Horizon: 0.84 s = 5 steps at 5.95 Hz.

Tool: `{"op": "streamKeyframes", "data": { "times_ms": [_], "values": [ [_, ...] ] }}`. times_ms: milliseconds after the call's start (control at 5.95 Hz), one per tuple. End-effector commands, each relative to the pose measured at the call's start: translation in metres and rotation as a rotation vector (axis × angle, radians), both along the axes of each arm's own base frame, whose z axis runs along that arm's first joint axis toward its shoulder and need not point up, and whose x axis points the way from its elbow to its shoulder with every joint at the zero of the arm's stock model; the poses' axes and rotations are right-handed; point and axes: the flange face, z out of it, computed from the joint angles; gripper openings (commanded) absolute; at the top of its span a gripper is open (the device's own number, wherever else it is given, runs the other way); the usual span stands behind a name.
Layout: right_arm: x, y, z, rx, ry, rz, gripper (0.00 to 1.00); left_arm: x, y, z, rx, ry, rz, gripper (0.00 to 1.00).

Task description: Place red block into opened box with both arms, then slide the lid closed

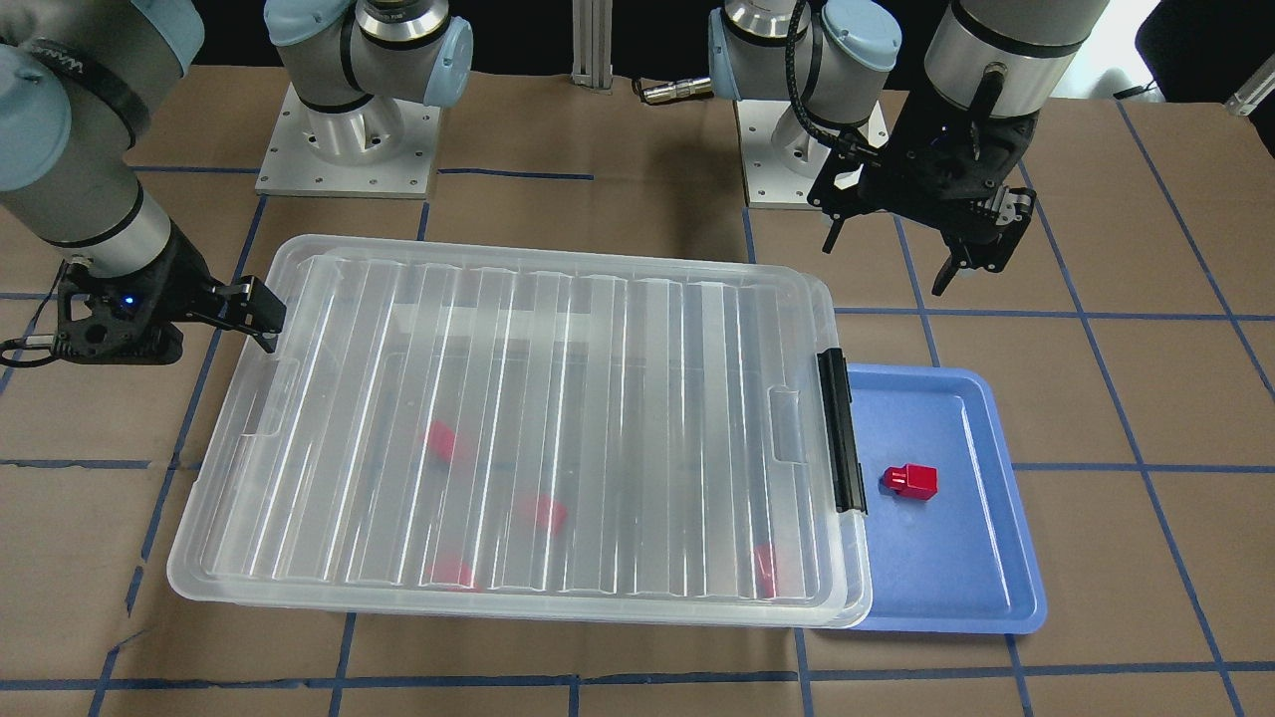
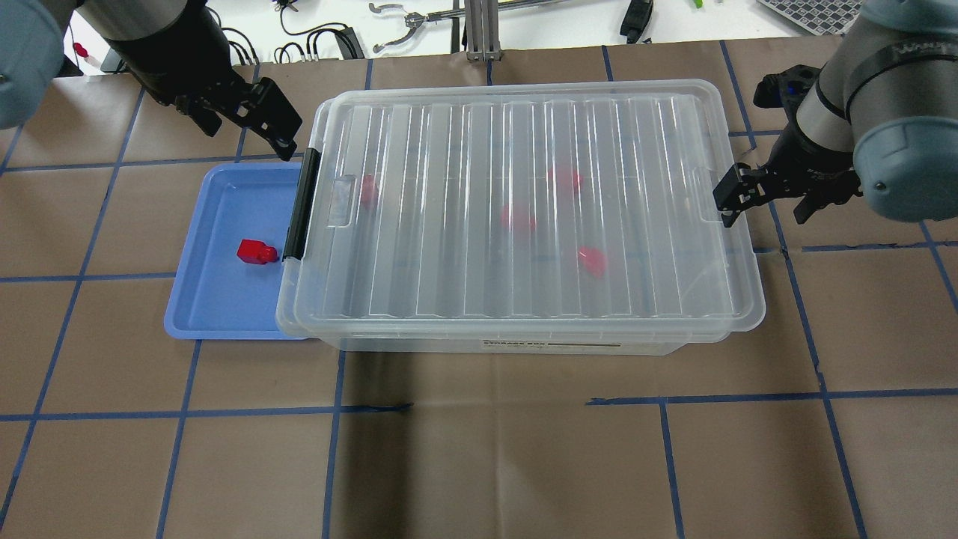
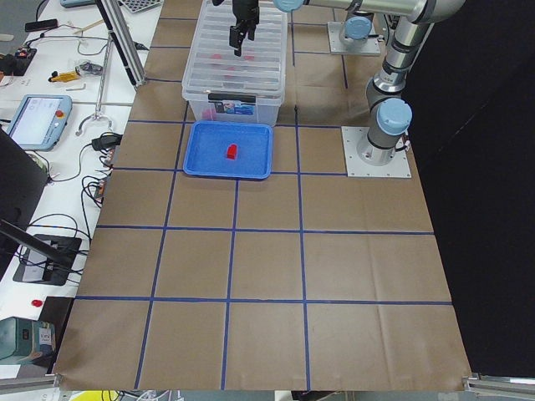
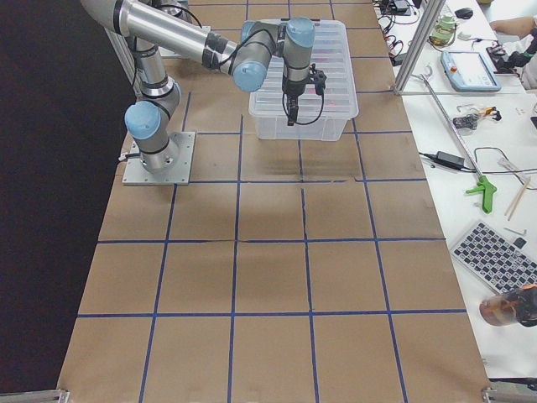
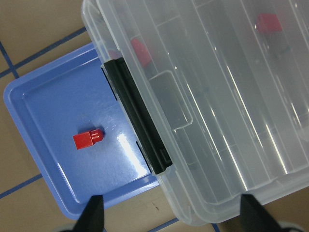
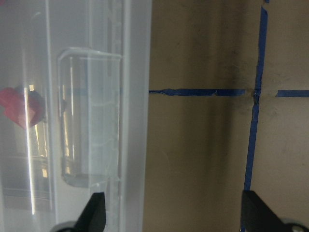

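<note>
The red block (image 5: 88, 139) on the blue tray (image 5: 43, 106) shows in left wrist view, not right's — left gripper (image 5: 174, 215) and right gripper (image 6: 174, 215) both spread.

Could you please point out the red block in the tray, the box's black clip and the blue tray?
red block (image 1: 911, 483): front-facing view, middle of its cube body.
black clip (image 1: 842, 430): front-facing view, midway along the bar.
blue tray (image 1: 941, 573): front-facing view, bare floor below the block.

Opposed overhead and front views, the box (image 2: 419, 346) common; wrist cameras close above.
</note>
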Motion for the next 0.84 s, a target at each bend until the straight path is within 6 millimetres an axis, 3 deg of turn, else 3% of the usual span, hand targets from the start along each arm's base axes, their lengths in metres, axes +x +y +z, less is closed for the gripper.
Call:
{"op": "streamKeyframes", "data": {
  "times_ms": [0, 168, 504, 672],
  "values": [
    [-0.002, -0.003, -0.008, 0.016, -0.003, 0.002, 1.0, 0.013, 0.008, -0.034, 0.069, -0.001, -0.106, 0.99],
    [-0.002, -0.003, -0.009, 0.016, -0.003, 0.002, 1.0, 0.019, 0.002, -0.033, 0.061, -0.003, -0.277, 0.98],
    [-0.004, -0.011, -0.007, -0.022, 0.006, 0.002, 1.0, 0.073, -0.013, -0.048, 0.07, 0.009, -0.475, 0.98],
    [-0.005, -0.013, -0.009, -0.026, 0.009, 0.019, 1.0, 0.085, -0.024, -0.059, 0.069, 0.009, -0.605, 0.98]
  ]
}}
